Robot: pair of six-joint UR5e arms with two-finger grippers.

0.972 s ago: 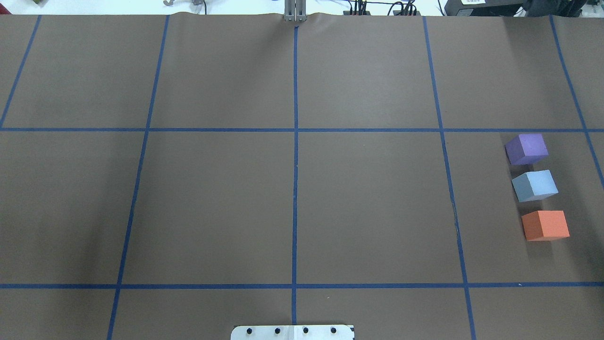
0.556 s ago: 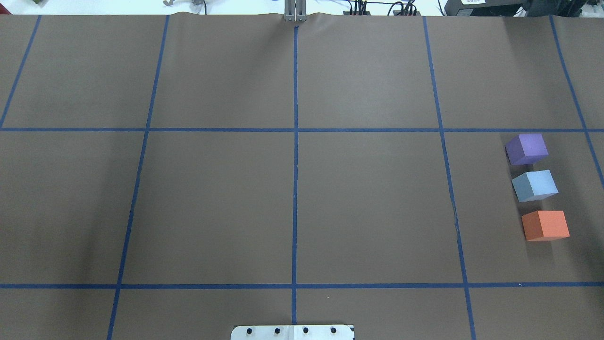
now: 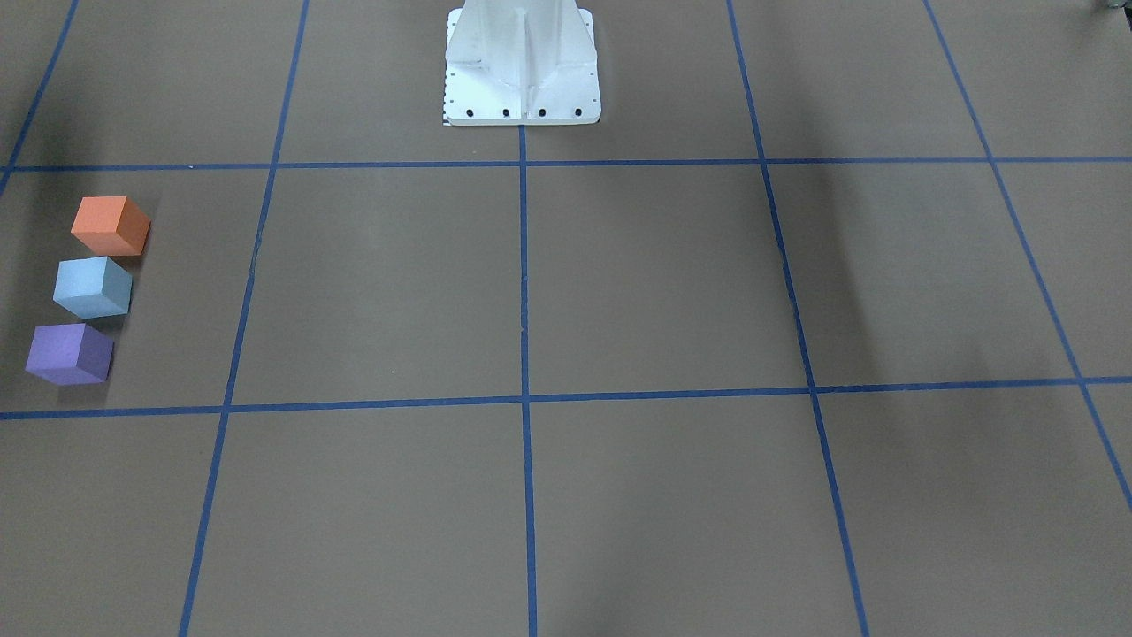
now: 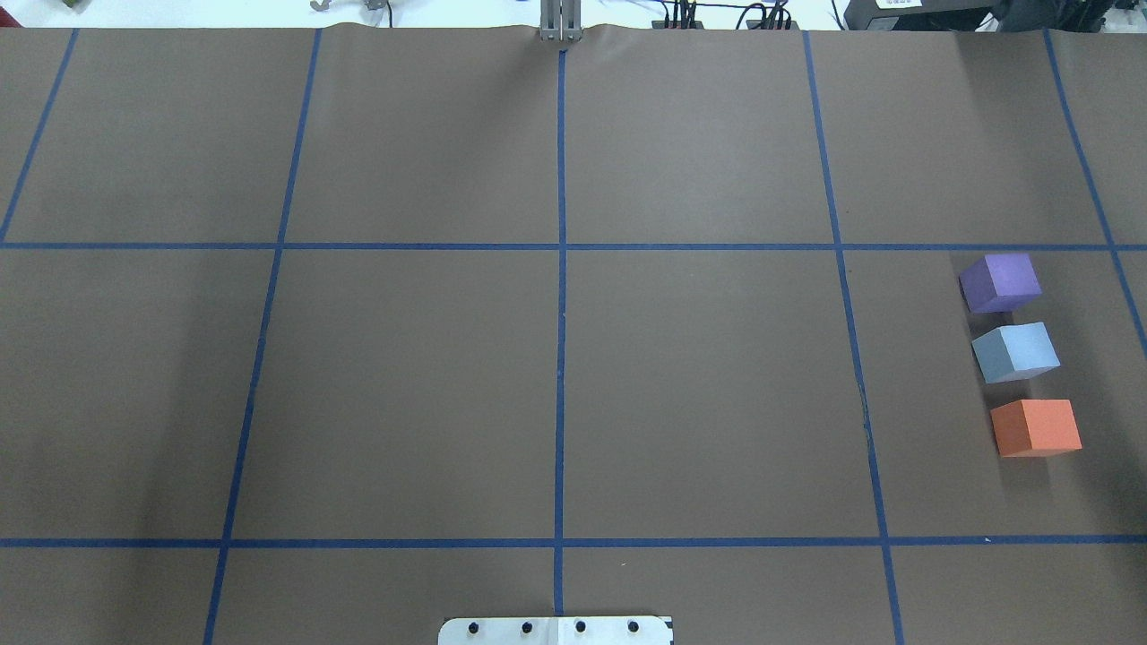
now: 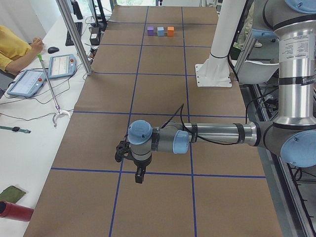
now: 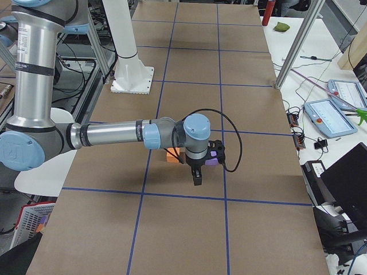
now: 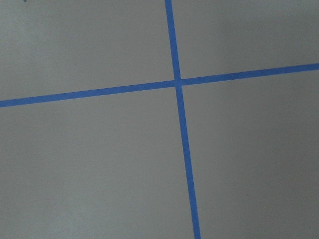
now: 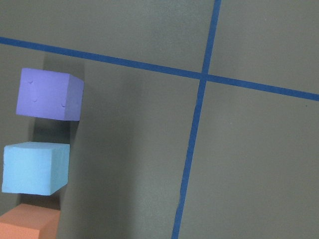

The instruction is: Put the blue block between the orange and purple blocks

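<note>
Right claw point(image 6: 197, 180) (jaws open)

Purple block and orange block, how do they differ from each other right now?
Colour: the purple block is violet, the orange block orange. Place: the purple block ends the row farthest from the robot's base, the orange block nearest it. Both are like-sized cubes lying flat on the table, one either side of the blue block.

Bright, even indoor light; soft broad shadows band table point(image 3: 663, 283); focus sharp in all views.
</note>
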